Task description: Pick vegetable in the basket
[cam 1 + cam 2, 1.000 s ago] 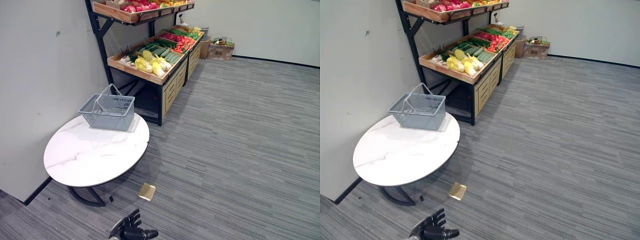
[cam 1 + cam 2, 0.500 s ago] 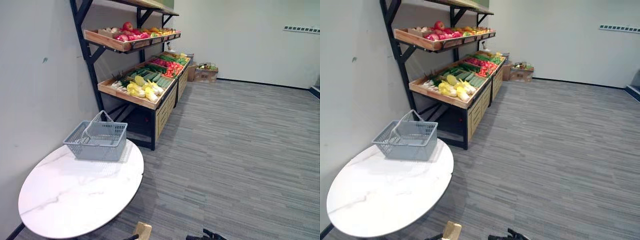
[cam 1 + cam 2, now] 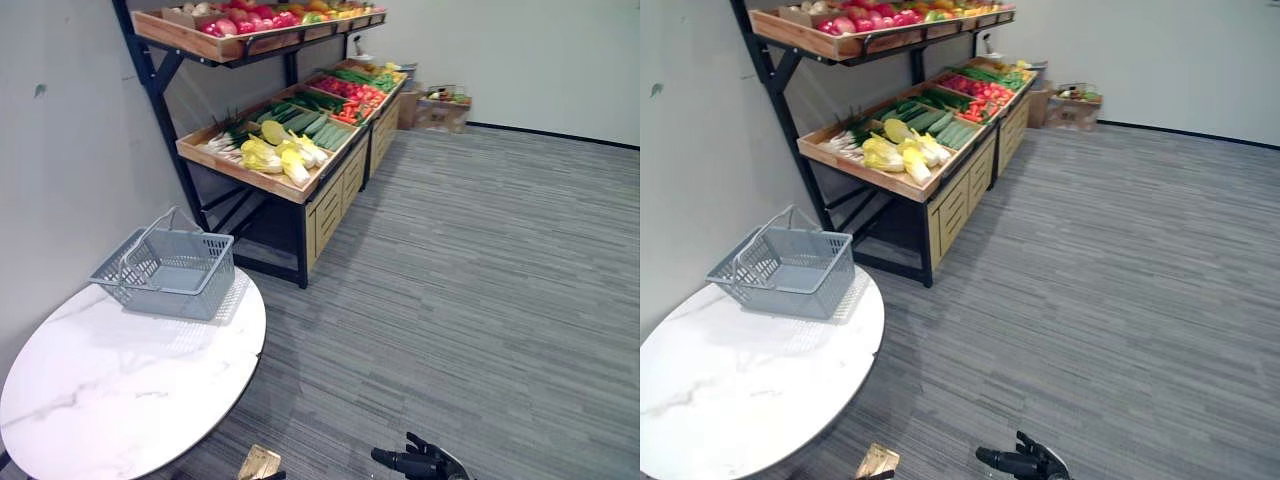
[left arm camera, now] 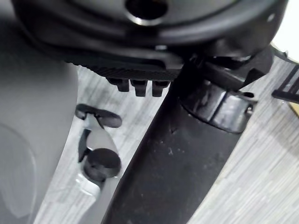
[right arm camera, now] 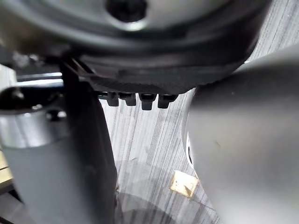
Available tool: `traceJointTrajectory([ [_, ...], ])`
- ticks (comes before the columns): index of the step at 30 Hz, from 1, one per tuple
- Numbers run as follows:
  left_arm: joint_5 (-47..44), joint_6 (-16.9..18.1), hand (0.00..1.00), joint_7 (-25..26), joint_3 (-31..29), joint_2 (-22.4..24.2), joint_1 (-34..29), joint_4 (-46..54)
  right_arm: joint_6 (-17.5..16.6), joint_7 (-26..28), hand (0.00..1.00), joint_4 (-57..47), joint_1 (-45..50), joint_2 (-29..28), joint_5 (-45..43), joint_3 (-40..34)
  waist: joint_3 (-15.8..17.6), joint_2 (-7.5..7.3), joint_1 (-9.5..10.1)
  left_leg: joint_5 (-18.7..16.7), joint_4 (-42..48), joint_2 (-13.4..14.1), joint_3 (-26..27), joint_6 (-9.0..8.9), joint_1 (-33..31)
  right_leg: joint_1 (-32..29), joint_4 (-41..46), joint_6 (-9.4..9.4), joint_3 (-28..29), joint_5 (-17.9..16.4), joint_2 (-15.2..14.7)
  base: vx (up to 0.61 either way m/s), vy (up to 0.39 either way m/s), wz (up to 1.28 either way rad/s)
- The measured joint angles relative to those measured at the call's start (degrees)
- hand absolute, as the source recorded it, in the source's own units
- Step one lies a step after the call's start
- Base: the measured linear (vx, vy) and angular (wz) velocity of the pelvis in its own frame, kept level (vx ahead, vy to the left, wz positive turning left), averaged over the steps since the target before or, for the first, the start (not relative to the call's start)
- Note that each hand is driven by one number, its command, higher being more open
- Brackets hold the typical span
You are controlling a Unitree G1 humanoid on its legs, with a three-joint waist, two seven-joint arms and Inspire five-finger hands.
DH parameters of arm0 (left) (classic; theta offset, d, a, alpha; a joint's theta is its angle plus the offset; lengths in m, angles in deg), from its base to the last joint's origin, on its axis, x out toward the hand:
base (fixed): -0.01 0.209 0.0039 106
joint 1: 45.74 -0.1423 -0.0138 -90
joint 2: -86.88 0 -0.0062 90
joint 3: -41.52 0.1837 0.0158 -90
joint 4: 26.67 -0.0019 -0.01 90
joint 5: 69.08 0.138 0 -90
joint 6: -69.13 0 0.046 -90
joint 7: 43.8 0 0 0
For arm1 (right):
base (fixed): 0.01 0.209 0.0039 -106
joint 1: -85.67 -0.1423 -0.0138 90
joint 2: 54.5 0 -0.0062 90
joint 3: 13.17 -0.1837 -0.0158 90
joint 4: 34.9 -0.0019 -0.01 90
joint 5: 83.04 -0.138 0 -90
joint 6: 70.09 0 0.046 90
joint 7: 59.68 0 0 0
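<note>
View has swung since half a second ago: the whole scene shifted and tipped down together, so that is the head moving, not the things. The grey shopping basket (image 3: 165,272) sits as before at the 12 to 1 o'clock edge of the round white marble table (image 3: 120,390), handles raised, nothing inside. The right robot hand (image 3: 418,463) shows more fully now, at 6 o'clock over the carpet.

Meaning for the task: no picking has begun. The vegetables are all on the wooden produce rack (image 3: 250,178) at 12 o'clock. The pale cabbages (image 3: 272,155) lie on its near tray and the cucumbers (image 3: 300,120) just behind them. All of it is well apart from both hands. The likely step is an approach to the rack.

Hand pose:
- Right robot hand hangs low, fingers loosely spread, one pointing toward 9 o'clock, holding nothing.
- Left robot hand (image 4: 140,65) in its own wrist view hangs over carpet, finger ends in a relaxed row, empty.

A small tan card (image 3: 258,462) lies on the floor by the table's 5 o'clock side.
</note>
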Motion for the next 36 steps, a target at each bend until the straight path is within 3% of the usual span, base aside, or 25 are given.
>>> traceJointTrajectory([
  [3,-2.94,0.65,1.0,0.64,0.03,1.21,-0.34,1.68,1.06,0.8,1.0,1.79,0.67,0.57,2.08,0.56,-1.4,2.28,0.77,0.12,25.51,4.35,0.58,0.15,-10.07,8.66,-7.8,-1.07,-0.15,0.62,4.7,0.36,-0.201,-0.08],
  [5,-3.07,1.5,1.0,0.57,0.1,1.25,0.05,1.71,2.76,1.48,1.0,2.21,0.66,0.61,2.11,1.64,-1.17,1.6,0.87,-1.33,29.6,4.67,4.66,0.69,-12.69,13.2,-11.2,-1.15,0.48,0.79,5.26,0.37,-0.087,-0.1],
  [7,-2.99,2.84,1.0,0.37,0.53,1.22,0.57,1.96,3.86,2.35,1.0,2.23,0.58,0.55,2.31,2.52,-0.4,0.35,0.94,-3.76,26.3,3.28,9.47,0.72,-14.41,16.88,-13.55,-1.07,1.01,0.84,4.32,0.39,-0.036,-0.11],
  [9,-2.47,4.33,1.0,-0.18,1.87,1.64,1.15,2.27,3.78,3.18,1.0,2.13,0.81,0.52,2.81,2.48,0.35,-0.91,0.9,-3.05,11.65,-2.21,13.12,1.7,-17.12,18.59,-14.12,0.56,0.89,0.57,1.83,0.34,0.059,0.0],
  [10,-1.96,4.79,1.0,-0.55,3.23,1.93,1.51,2.33,3.76,3.38,1.0,2.03,0.83,0.78,3.39,2.5,0.32,-0.55,0.89,1.02,3.58,-4.47,13.38,2.63,-18.27,18.73,-14.18,1.6,0.96,0.45,1.71,0.27,0.126,0.01],
  [11,-1.61,5.19,1.0,-1.07,3.46,2.2,1.63,2.43,3.81,3.54,1.0,2.08,0.8,0.83,4.11,2.59,0.3,-0.69,1.46,8.76,-1.1,-6.58,12.48,7.29,-18.67,19.05,-14.16,2.25,1.5,0.12,1.56,0.39,0.098,0.15],
  [12,-1.51,5.07,1.0,-1.63,4.62,2.11,1.52,2.13,3.54,3.34,1.0,2.08,1.56,0.23,4.51,3.51,-0.5,-2.27,1.68,11.35,-7.72,-9.11,12.14,8.43,-15.46,18.26,-12.79,3.09,2.13,0.11,-0.08,0.45,0.08,0.38],
  [13,-1.7,5.12,1.0,-2.16,6.05,2.43,1.36,2.2,2.89,3.46,1.0,1.92,1.42,0.32,4.72,3.52,-0.4,-2.03,1.13,12.36,-10.46,-9.37,11.05,8.52,-14.88,16.09,-10.1,3.1,2.76,-1.26,-0.38,0.42,0.021,0.63],
  [15,-1.94,4.9,1.0,-2.51,6.92,2.34,2.04,1.53,1.99,3.48,1.0,1.92,1.39,0.34,5.5,3.69,0.14,-1.5,0.9,12.44,-11.31,-9.37,9.67,8.59,-13.76,16.51,-13.32,2.9,4.21,-3.02,-0.21,0.19,-0.01,0.47],
  [16,-1.55,4.54,1.0,-2.52,7.05,2.5,2.27,0.95,1.82,3.36,1.0,1.92,1.53,0.38,5.59,3.62,0.48,-1.16,0.69,12.42,-11.49,-9.61,9.44,8.56,-12.37,18.56,-20.39,3.92,4.13,-1.83,-0.5,0.06,-0.034,0.23],
  [17,-1.14,4.54,1.0,-2.54,7.31,2.55,2.28,0.87,1.72,3.24,1.0,1.86,1.7,0.29,5.56,3.5,0.51,-1.3,0.66,12.39,-11.79,-10.1,9.67,8.48,-12.19,19.12,-22.66,4.84,3.91,1.72,-0.96,0.04,-0.061,0.38],
  [18,0.48,4.74,1.0,-2.38,7.92,2.98,2.21,0.15,1.51,3.03,1.0,1.87,1.96,0.0,5.01,2.6,0.38,-1.67,0.22,12.62,-13.9,-10.66,9.76,7.9,-10.89,20.06,-22.82,4.42,2.52,4.12,-1.29,0.04,-0.08,0.42],
  [20,4.07,4.86,1.0,-2.37,9.31,3.86,2.2,0.04,2.2,2.99,1.0,1.99,2.01,0.43,4.02,0.56,0.11,-0.26,-0.29,14.74,-18.41,-10.69,10.97,6.62,-8.97,19.85,-22.03,4.66,1.49,3.79,-0.87,0.07,-0.095,0.37],
  [22,3.9,4.36,1.0,-2.38,9.7,4.17,2.22,-0.03,2.31,3.09,1.0,1.98,1.98,0.53,4.04,-0.24,0.03,0.08,-0.56,15.73,-21.46,-10.65,11.73,5.82,-7.73,19.51,-20.79,4.88,0.71,2.95,-0.4,0.06,-0.09,0.21],
  [25,3.24,4.31,1.0,-2.34,10.52,3.82,2.25,-0.05,0.92,3.57,1.0,1.97,1.84,0.28,5.92,-0.56,0.32,-0.47,-0.56,15.77,-22.15,-10.44,11.74,5.61,-6.71,19.27,-17.49,6.31,0.22,2.03,-0.51,0.04,-0.033,0.19],
  [28,-0.08,3.42,1.0,-1.95,11.57,3.38,2.35,-0.03,0.7,3.94,1.0,1.58,1.15,0.26,8.88,-0.52,0.56,-1.01,-0.59,14.15,-20.4,-10.79,10.75,6.2,-6.88,16.54,-7.85,8.93,-1.93,0.35,-2.62,0.07,0.073,0.48],
  [30,-1.15,3.41,1.0,-2.05,11.5,3.0,2.26,0.09,1.3,3.94,1.0,1.62,0.41,0.32,8.78,-0.54,0.68,-1.71,-0.5,12.63,-18.6,-11.69,8.99,7.53,-7.04,13.89,2.08,9.06,-2.85,0.27,-5.18,0.1,0.131,0.75],
  [32,-1.22,3.34,1.0,-2.18,11.28,2.33,2.27,0.36,1.35,3.84,1.0,1.9,-0.09,0.01,8.65,-0.57,0.42,-3.35,-0.1,11.07,-16.84,-13.47,6.31,8.72,-7.11,11.11,11.84,9.19,-2.61,0.47,-8.74,0.13,0.136,0.86],
  [33,-1.2,3.34,1.0,-2.16,11.27,1.42,2.27,0.5,1.23,3.58,1.0,2.15,-0.5,-0.54,8.41,-1.17,0.23,-4.82,-0.04,9.95,-15.71,-15.0,3.88,9.36,-7.09,9.1,18.14,7.63,-1.87,2.3,-10.38,0.14,0.1,1.15],
  [34,-1.16,3.34,1.0,-1.93,11.12,0.61,2.26,0.5,1.17,3.24,1.0,2.16,-0.6,-1.14,7.47,-2.52,0.27,-5.53,-0.01,9.02,-14.65,-15.48,0.77,9.89,-6.64,6.96,23.6,2.74,-0.21,6.62,-10.5,0.15,0.075,1.22],
  [35,-1.19,3.31,1.0,-1.9,11.04,0.6,2.15,0.48,1.04,3.19,1.0,2.13,-0.56,-1.18,6.61,-2.9,0.63,-4.93,-0.12,8.77,-14.6,-15.12,-0.87,10.16,-6.34,5.37,26.39,1.53,1.46,8.14,-10.26,0.13,0.036,1.12],
  [36,-1.6,3.13,1.0,-1.85,10.58,0.05,2.0,0.45,1.12,3.21,1.0,2.03,-0.58,-0.94,5.77,-2.54,0.45,-5.03,-0.2,8.29,-14.62,-14.64,-2.94,10.43,-5.92,3.36,28.92,1.96,4.05,4.02,-9.17,0.16,0.006,1.04],
])
